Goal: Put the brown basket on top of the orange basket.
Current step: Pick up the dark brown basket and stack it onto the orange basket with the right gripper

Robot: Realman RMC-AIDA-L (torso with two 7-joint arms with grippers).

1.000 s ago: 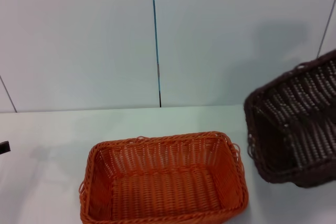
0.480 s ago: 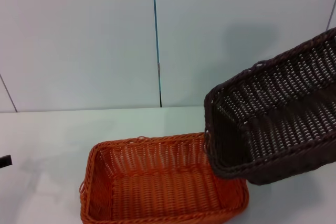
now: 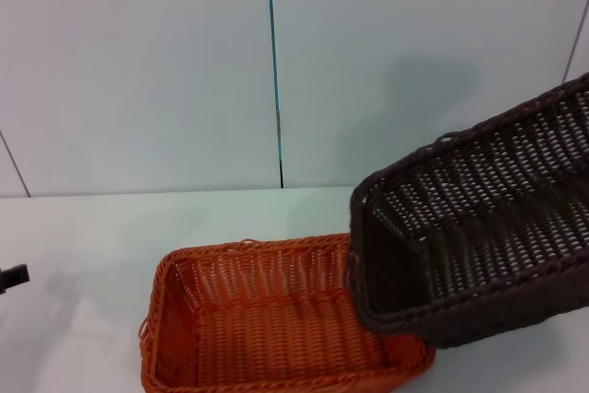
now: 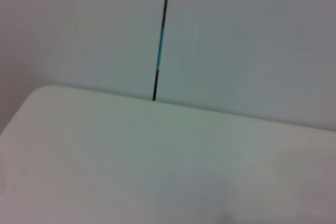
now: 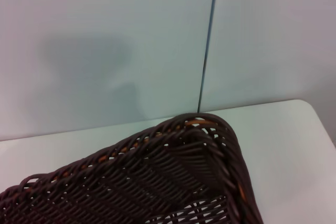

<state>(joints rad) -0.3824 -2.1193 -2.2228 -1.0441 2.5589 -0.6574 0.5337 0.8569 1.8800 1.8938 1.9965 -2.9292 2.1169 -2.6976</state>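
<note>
While nothing here is touching down, this is how it looks from the head view:

Brown basket: the dark chocolate-brown rectangular woven wicker basket (image 3: 474, 227) fills the right side of the frame, tilted hard, its far end running up and off the right edge. Its low corner hangs over the right end of the orange one and covers that corner. Can't tell if the two touch. The right wrist view shows one braided rim corner (image 5: 210, 129) with bits of orange peeking through the weave.

Orange basket: the bright orange rectangular woven wicker basket (image 3: 276, 319) sits flat at bottom centre, open side up, its near edge cut by the bottom of the frame.

Surface: a plain white table (image 3: 83, 227) with a soft sheen; the left wrist view shows a rounded corner of it (image 4: 42, 90).

Room: a pale grey-white panelled wall (image 3: 138, 62) right behind the table, with a thin blue-and-black vertical seam (image 3: 273, 71) just left of centre in the upper frame. A soft shadow sits on the wall above the brown basket.

Right gripper: not visible anywhere, so no idea how the fingers stand.

Left gripper: only a small dark bit (image 3: 13, 275) shows at the left edge, low, well apart from both baskets; can't tell its state.
</note>
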